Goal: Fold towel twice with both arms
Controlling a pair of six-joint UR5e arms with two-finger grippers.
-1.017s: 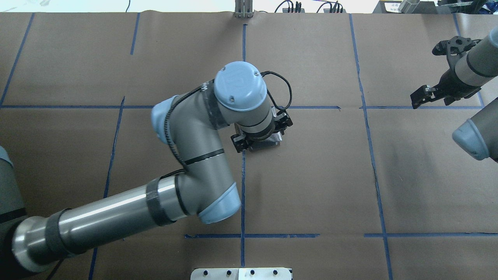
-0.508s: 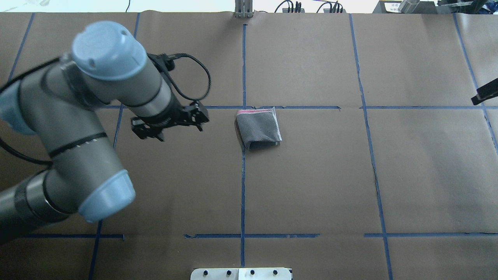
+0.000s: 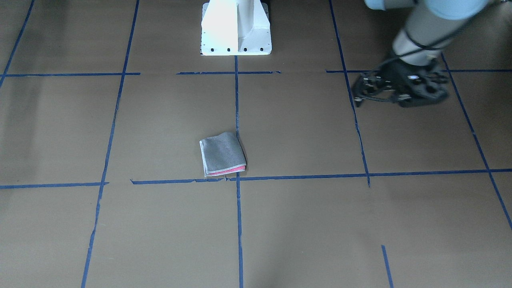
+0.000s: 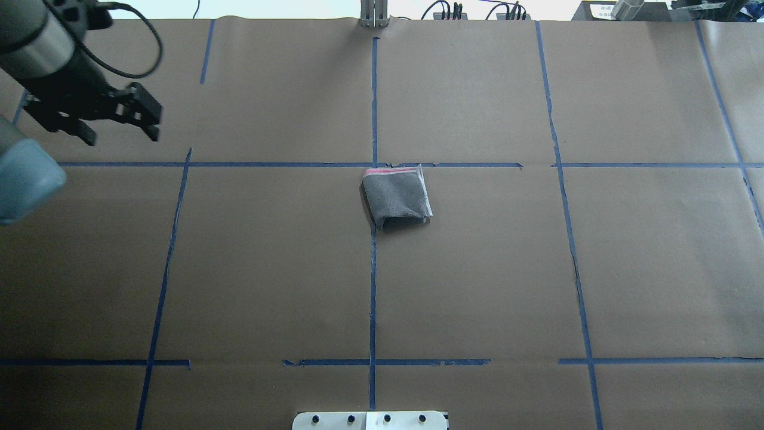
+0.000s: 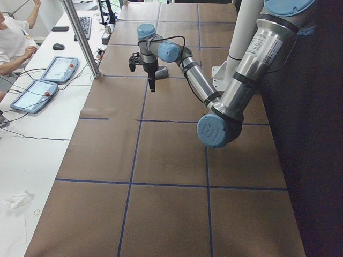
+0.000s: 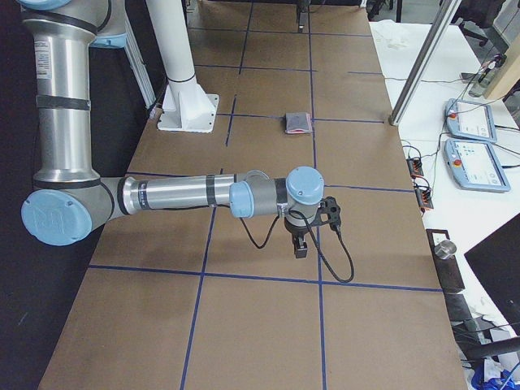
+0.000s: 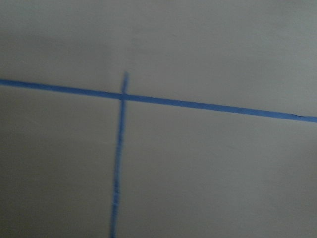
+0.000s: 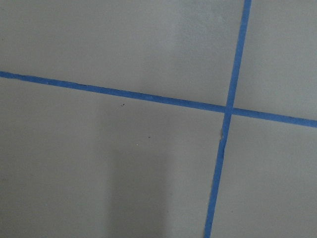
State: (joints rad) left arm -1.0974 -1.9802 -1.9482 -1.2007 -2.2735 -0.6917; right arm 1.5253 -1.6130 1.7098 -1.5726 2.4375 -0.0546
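Observation:
The towel [image 4: 396,197] lies folded into a small rectangle at the table's middle, grey face up, with a pink strip along its far edge. It also shows in the front view [image 3: 222,154] and small in the right side view [image 6: 297,122]. My left gripper [image 4: 119,134] is open and empty, far off to the towel's left near the table's back left; it also shows in the front view [image 3: 390,96] and the left side view [image 5: 151,80]. My right gripper [image 6: 299,248] shows only in the right side view, over bare paper, and it is open.
Brown paper with a grid of blue tape lines [image 4: 373,269] covers the table. The white pedestal base [image 3: 236,28] stands at the robot's edge. A side bench holds tablets [image 5: 59,69] beside a metal post [image 5: 80,37], and a seated person [image 5: 10,43] is there.
My left arm has lifted off the towel and swung far to the left, leaving it folded. My right gripper has moved out of the overhead view to the right.

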